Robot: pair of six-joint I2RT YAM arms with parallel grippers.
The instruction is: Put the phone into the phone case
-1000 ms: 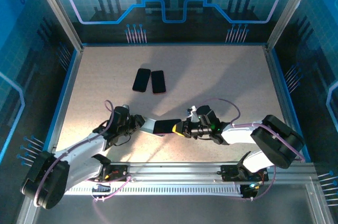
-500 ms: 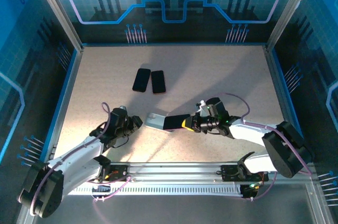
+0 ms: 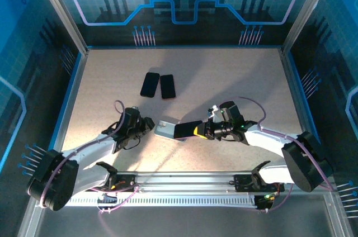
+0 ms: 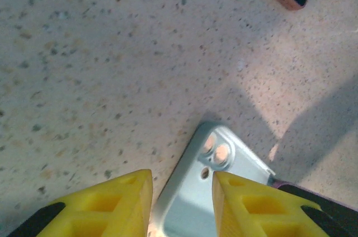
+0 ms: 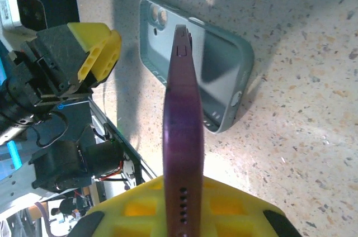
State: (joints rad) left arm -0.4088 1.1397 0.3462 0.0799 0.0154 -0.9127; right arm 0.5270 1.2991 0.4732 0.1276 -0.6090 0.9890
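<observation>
Left arm: your left arm (image 3: 89,150) runs low across the worktop (image 3: 235,80) from its base at the near left corner, reaching inward toward the centre.
Left claw: your left claw (image 3: 150,124) sits just beside the left end of the case. Its yellow fingers (image 4: 120,203) stand apart, released, with nothing grasped. The left wrist view shows the case's camera corner in the gap between them. You cannot tell from these views whether a finger touches it.
Two spare phones: two spare phones (image 3: 158,85) lie flat side by side farther back, well apart from both claws.
Phone case: the grey-blue phone case (image 5: 221,75) lies on the worktop between your two claws. Its open side faces up and its camera cut-out end points toward the left claw.
Phone: the dark phone (image 5: 182,136) is held screen up and tilted, its far end over the hollow of the case. Whether it touches the case is unclear.
Right claw: your right claw (image 3: 197,131) is clenched on the near end of the phone.
Right arm: your right arm (image 3: 268,139) stretches leftward from the near right corner, its wrist held low.
</observation>
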